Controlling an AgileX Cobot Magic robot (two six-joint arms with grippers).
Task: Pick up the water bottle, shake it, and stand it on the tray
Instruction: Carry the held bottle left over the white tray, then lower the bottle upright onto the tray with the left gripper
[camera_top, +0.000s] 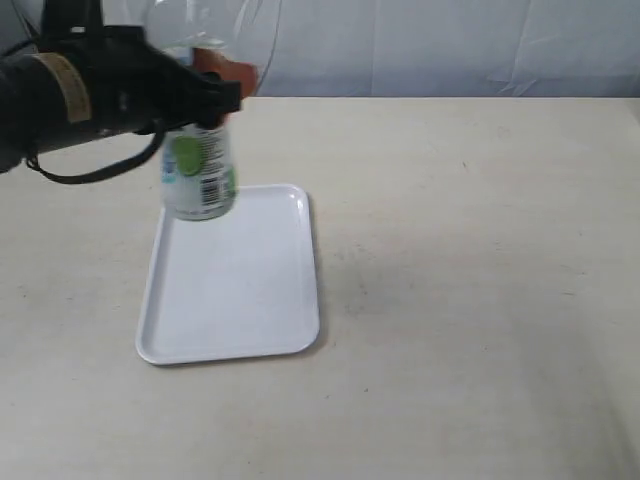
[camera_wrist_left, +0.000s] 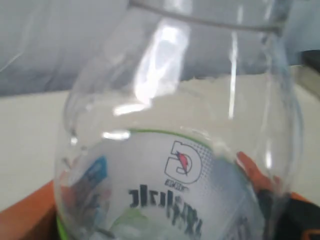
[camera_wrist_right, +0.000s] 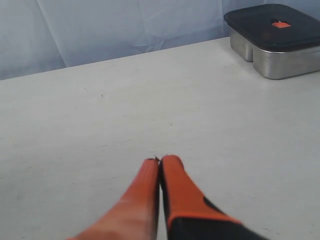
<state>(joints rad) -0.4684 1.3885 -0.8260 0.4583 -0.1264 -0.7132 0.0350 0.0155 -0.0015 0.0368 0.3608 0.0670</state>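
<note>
Three views, entries as follows

Water bottle (camera_top: 200, 170): roughly upright and blurred, clamped between the left fingers (camera_top: 238, 72) around its green and white label. Its lower end hung over the far left corner of the tray (camera_top: 240, 300); whether it touched the tray could not be told.

Exterior view only: the white tray lay flat on the table (camera_top: 480, 250). The left arm (camera_top: 70, 100), black, reached in roughly level from the left edge, a cable looped beneath it.

Left wrist view only: the bottle's clear upper body (camera_wrist_left: 170, 100) filled the picture. The label print read upside down, and one orange finger (camera_wrist_left: 250, 172) pressed against the bottle's side. The cap was out of frame.

Right wrist view only: the right fingers (camera_wrist_right: 175, 195), orange, were pressed together tip to tip, gripping nothing, low over the table. A metal container (camera_wrist_right: 275, 45) with a dark lid sat near the table's far edge, before a pale backdrop. The right arm itself lay outside the exterior view
</note>
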